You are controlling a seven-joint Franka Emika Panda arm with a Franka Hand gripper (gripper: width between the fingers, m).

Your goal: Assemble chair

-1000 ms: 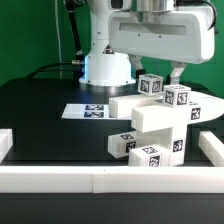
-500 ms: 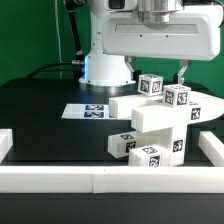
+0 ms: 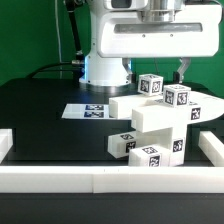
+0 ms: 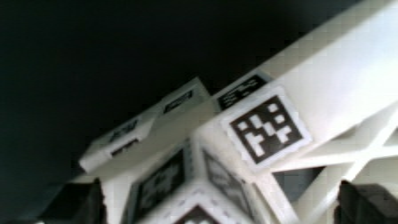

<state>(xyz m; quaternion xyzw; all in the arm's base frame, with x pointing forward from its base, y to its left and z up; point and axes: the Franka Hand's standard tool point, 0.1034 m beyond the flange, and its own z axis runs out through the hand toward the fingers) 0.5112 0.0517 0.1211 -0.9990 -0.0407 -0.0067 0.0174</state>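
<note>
Chair (image 3: 152, 122) near table's front rail (image 3: 110, 178), toward exterior view's right; white tagged blocks stacked, long axis running diagonally from front low block up toward back right. Gripper (image 3: 181, 70) just above chair's rear top, both dark fingers visible; open. Marker board (image 3: 85, 111) flat beside chair. Wrist view alone shows close tagged faces (image 4: 262, 128), blurred.

Green curtain-ish wall (image 3: 35, 35) behind. Black tabletop (image 3: 50, 135), with white border rails (image 3: 60, 180) along its front edge and corners.
</note>
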